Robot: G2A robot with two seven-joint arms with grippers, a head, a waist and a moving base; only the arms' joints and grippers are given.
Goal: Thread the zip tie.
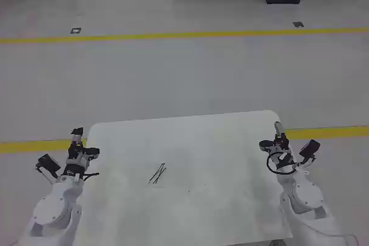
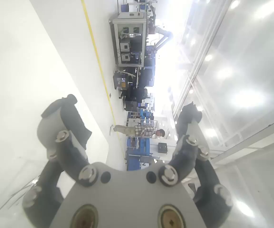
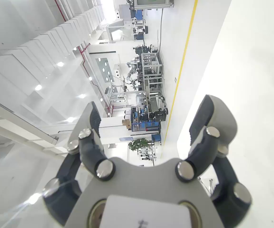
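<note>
Zip ties, maybe two, mid table: thin, light, bendy, prob slick, so pinch near one end; left claw & right claw wide open, empty.

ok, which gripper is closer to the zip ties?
The left gripper: the zip ties lie left of the table's centre, so the right gripper at the opposite edge is farther off.

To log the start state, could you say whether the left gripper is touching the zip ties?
Apart. The top view shows bare table between the left gripper and the zip ties.
</note>
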